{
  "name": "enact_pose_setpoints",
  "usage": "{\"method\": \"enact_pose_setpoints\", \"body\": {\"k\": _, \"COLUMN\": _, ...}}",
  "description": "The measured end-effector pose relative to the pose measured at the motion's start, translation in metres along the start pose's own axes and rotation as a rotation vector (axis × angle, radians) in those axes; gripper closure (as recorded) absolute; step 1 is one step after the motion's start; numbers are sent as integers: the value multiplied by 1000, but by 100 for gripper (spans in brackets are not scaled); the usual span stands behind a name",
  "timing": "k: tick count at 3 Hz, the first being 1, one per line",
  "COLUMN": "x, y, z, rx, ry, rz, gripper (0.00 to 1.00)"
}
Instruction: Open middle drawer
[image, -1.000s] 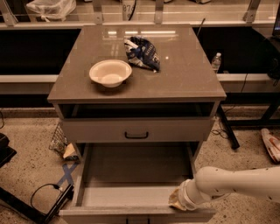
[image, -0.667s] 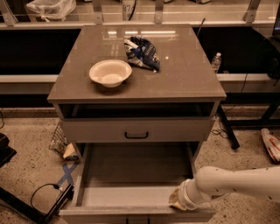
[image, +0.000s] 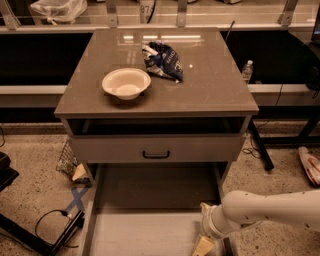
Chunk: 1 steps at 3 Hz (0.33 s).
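A grey-brown drawer cabinet (image: 210, 95) stands in the middle of the camera view. Under its top is a dark open gap (image: 155, 126). Below that, a drawer front with a dark handle (image: 156, 154) sits flush and closed. The lowest drawer (image: 150, 230) is pulled far out toward me and looks empty. My gripper (image: 206, 239), on a white arm (image: 270, 210) coming in from the right, sits at the front right corner of the pulled-out drawer, well below the handle.
A white bowl (image: 126, 83) and a blue snack bag (image: 163, 60) lie on the cabinet top. A water bottle (image: 247, 71) stands behind on the right. Cables and blue tape (image: 75, 200) lie on the floor at left, a black table leg (image: 260, 147) at right.
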<state>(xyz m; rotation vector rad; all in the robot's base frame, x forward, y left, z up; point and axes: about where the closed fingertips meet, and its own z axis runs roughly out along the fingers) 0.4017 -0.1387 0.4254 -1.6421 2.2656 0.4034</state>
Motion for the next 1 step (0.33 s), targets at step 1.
{"method": "enact_pose_setpoints", "body": {"k": 1, "x": 0, "y": 0, "z": 0, "rx": 0, "ry": 0, "rz": 0, "gripper": 0}}
